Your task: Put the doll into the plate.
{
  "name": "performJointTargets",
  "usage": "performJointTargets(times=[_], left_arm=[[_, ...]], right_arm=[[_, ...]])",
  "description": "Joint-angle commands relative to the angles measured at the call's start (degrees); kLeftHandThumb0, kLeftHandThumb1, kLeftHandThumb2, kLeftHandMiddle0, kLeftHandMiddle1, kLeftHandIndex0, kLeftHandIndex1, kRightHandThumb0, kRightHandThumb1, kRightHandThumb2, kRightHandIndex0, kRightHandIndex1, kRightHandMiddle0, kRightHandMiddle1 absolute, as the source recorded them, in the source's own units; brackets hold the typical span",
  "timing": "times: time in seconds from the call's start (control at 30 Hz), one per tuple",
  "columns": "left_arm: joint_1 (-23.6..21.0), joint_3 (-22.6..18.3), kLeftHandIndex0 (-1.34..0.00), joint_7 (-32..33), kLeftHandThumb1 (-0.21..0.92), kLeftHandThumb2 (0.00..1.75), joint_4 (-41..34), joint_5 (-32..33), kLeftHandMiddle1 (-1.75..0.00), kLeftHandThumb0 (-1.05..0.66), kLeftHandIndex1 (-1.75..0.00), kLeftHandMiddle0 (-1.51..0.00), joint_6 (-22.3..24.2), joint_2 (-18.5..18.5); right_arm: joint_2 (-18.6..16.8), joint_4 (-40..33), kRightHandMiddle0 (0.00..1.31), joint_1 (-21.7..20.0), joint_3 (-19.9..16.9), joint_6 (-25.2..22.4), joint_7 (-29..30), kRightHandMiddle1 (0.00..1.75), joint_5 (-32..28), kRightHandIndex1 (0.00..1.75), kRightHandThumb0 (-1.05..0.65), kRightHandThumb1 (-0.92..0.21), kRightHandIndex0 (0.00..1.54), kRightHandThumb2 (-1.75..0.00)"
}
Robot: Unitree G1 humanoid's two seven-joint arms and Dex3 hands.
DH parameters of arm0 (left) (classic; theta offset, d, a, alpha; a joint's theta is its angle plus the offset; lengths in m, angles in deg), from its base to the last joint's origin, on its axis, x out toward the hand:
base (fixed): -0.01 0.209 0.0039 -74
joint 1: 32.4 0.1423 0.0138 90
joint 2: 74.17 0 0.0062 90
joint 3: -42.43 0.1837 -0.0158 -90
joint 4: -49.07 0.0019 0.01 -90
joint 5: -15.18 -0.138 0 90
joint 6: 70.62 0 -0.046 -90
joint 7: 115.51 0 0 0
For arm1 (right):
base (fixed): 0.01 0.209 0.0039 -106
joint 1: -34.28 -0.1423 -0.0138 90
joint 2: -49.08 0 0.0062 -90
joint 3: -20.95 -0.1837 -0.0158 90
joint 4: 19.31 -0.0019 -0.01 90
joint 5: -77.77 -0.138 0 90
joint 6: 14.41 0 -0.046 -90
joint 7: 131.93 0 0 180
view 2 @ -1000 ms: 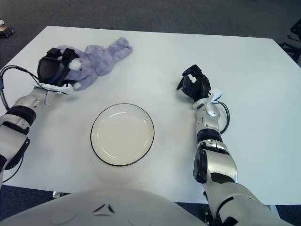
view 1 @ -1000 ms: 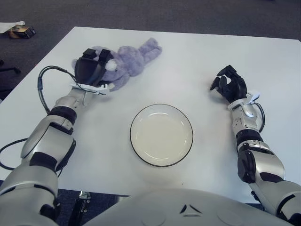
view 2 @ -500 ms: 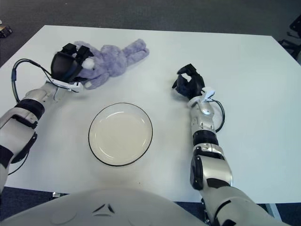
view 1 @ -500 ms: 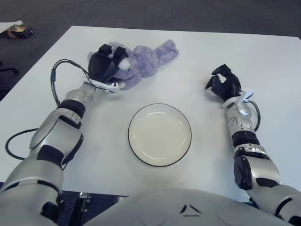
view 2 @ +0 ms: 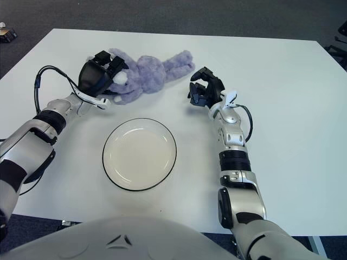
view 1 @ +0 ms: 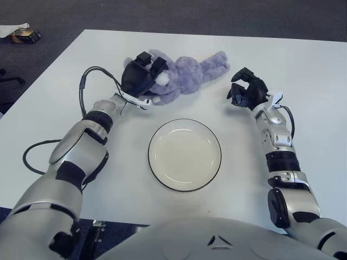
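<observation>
Gripping the fluffy lilac plush doll [view 1: 187,80] at its tail end, our left hand [view 1: 142,79] keeps fingers clamped on it beyond the round white black-rimmed plate [view 1: 185,155] on the white counter [view 1: 303,76]. Our right hand [view 2: 205,92] hovers beside its ears, fingers curled, empty (both eyes show floor clutter [view 1: 21,33]).

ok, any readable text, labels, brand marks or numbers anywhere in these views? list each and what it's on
None can be read.
Purple plush doll, held at its tail end by the left hand: no tag or print in view.
White plate: plain, dark rim only.
Right hand, beside the doll's ears: no markings visible.
Robot torso at the bottom edge: a small dark emblem, a shape and not letters.
Small item on the floor, top left: too small to read.
</observation>
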Motion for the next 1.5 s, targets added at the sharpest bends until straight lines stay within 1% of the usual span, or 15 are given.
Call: performJointTargets(times=[0.0, 0.17, 0.27, 0.37, 0.5, 0.7, 0.8, 0.97, 1.13, 1.17, 1.23, 1.33, 1.37, 1.4, 1.47], left_arm=[[-1.97, 0.90, -0.53, 1.32, 0.11, 1.51, 0.83, -0.62, -1.61, 0.00, -1.75, -0.82, -0.90, -1.05], [-2.59, 2.06, -0.53, 2.28, 0.12, 1.51, 1.69, -1.37, -1.61, 0.00, -1.75, -0.82, -0.50, -2.45], [-3.10, 3.23, -0.52, 2.94, 0.12, 1.51, 2.44, -2.14, -1.63, 0.00, -1.75, -0.81, 0.04, -3.51], [-3.41, 4.03, -0.52, 3.64, 0.12, 1.51, 2.80, -2.54, -1.64, 0.00, -1.75, -0.80, -0.02, -3.86], [-3.60, 4.88, -0.52, 4.54, 0.12, 1.51, 2.70, -3.00, -1.65, 0.00, -1.75, -0.80, -0.49, -3.99], [-3.40, 6.41, -0.52, 6.77, 0.13, 1.51, 2.25, -4.07, -1.65, 0.00, -1.75, -0.79, -0.71, -4.17], [-3.31, 6.95, -0.52, 7.58, 0.13, 1.51, 2.24, -4.31, -1.66, 0.00, -1.75, -0.79, -0.68, -4.22], [-3.30, 8.29, -0.52, 10.54, 0.13, 1.51, 2.21, -5.40, -1.66, 0.00, -1.75, -0.78, -0.66, -4.50], [-3.64, 9.24, -0.52, 12.94, 0.14, 1.50, 2.25, -6.23, -1.65, 0.00, -1.75, -0.79, -0.53, -4.88], [-3.71, 9.41, -0.52, 13.30, 0.14, 1.50, 2.23, -6.35, -1.65, 0.00, -1.75, -0.79, -0.50, -4.95], [-3.83, 9.66, -0.52, 13.78, 0.14, 1.50, 2.26, -6.51, -1.65, 0.00, -1.75, -0.79, -0.45, -5.04], [-3.97, 9.89, -0.52, 14.11, 0.14, 1.50, 2.37, -6.64, -1.65, 0.00, -1.75, -0.79, -0.36, -5.10], [-4.02, 10.02, -0.52, 14.25, 0.14, 1.50, 2.36, -6.74, -1.65, 0.00, -1.75, -0.78, -0.28, -5.14], [-4.14, 10.17, -0.52, 14.40, 0.13, 1.51, 2.34, -6.87, -1.66, 0.00, -1.75, -0.78, -0.22, -5.17], [-4.33, 10.33, -0.51, 14.59, 0.13, 1.51, 2.33, -7.04, -1.66, 0.00, -1.75, -0.78, -0.19, -5.19]], right_arm=[[1.44, -2.55, 0.39, -1.58, 0.96, -1.80, 0.81, 1.75, 1.95, 1.62, -0.01, -0.31, 0.68, -1.30], [2.89, -5.54, 0.38, -3.30, 2.70, -3.51, 1.31, 1.75, 4.87, 1.61, -0.01, -0.33, 0.66, -1.27], [3.95, -7.01, 0.37, -5.07, 4.33, -4.21, 1.56, 1.75, 7.62, 1.59, -0.01, -0.37, 0.63, -1.21], [4.40, -7.58, 0.36, -5.62, 5.21, -4.37, 1.84, 1.75, 9.41, 1.57, -0.01, -0.41, 0.60, -1.16], [5.17, -7.46, 0.34, -5.97, 6.03, -3.93, 1.77, 1.75, 11.26, 1.56, -0.01, -0.45, 0.57, -1.10], [7.56, -4.38, 0.30, -8.61, 7.21, -2.56, 1.90, 1.75, 14.68, 1.57, -0.01, -0.51, 0.52, -1.04], [8.25, -4.20, 0.24, -9.18, 7.80, -2.54, 2.24, 1.75, 16.32, 1.59, -0.01, -0.58, 0.48, -0.97], [10.48, -4.39, 0.18, -12.26, 10.43, -3.73, 2.60, 1.75, 21.54, 1.59, -0.01, -0.69, 0.42, -0.82], [12.78, -2.37, 0.14, -13.88, 13.38, -0.50, 2.30, 1.75, 26.31, 1.54, -0.01, -0.78, 0.38, -0.68], [13.26, -1.76, 0.18, -14.32, 14.03, 0.18, 2.06, 1.75, 27.16, 1.50, -0.14, -0.79, 0.33, -0.67], [13.97, -0.38, 0.21, -15.21, 15.09, 1.39, 1.74, 1.75, 28.41, 1.47, -0.25, -0.81, 0.28, -0.65], [14.47, 1.49, 0.21, -16.26, 15.91, 2.82, 1.51, 1.75, 29.23, 1.42, -0.32, -0.85, 0.25, -0.60], [14.81, 2.28, 0.17, -16.79, 16.37, 3.40, 1.12, 1.71, 29.64, 1.40, -0.41, -0.83, 0.26, -0.63], [15.21, 3.46, 0.09, -17.66, 17.00, 4.02, 0.44, 1.62, 30.10, 1.38, -0.57, -0.77, 0.26, -0.73], [15.79, 5.63, 0.04, -19.25, 18.04, 5.06, -0.67, 1.50, 30.81, 1.35, -0.69, -0.78, 0.24, -0.74]])
